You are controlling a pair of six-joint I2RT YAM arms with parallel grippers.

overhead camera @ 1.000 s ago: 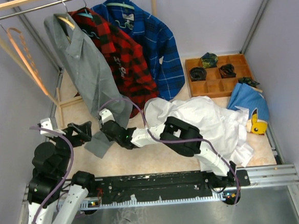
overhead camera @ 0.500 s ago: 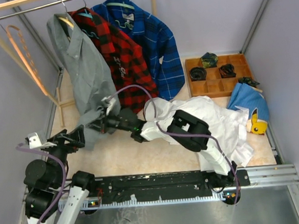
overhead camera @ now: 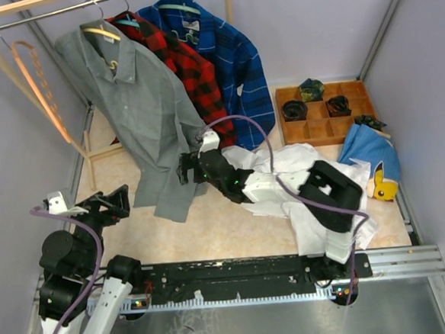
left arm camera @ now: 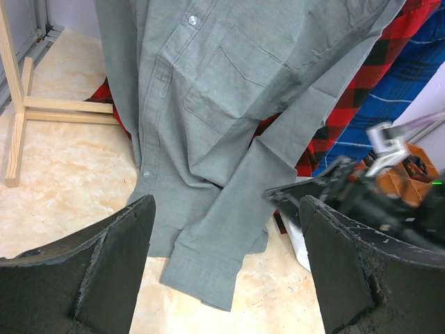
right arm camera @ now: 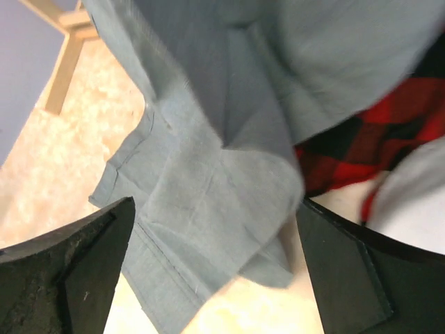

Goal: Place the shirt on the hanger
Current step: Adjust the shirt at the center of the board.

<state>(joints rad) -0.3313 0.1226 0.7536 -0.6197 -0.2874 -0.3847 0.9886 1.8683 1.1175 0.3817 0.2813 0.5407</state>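
The grey shirt hangs on the pale hanger from the rack rail, its front and chest pocket spread out and its hem and a cuff resting on the table. In the left wrist view the shirt fills the top. My left gripper stands open, raised and to the left of the hem, nothing between its fingers. My right gripper is open right beside the shirt's right lower edge; the loose grey fabric hangs just beyond its jaws.
Behind the grey shirt hang a red-black plaid shirt and a blue plaid shirt. An orange hanger hangs far left. A white shirt, a wooden tray, blue cloth and a yellow toy lie right.
My right gripper was shut on the grey shirt's lower edge, carried it up and right, and has opened and let go. The shirt now hangs spread wider. The left arm barely moved.
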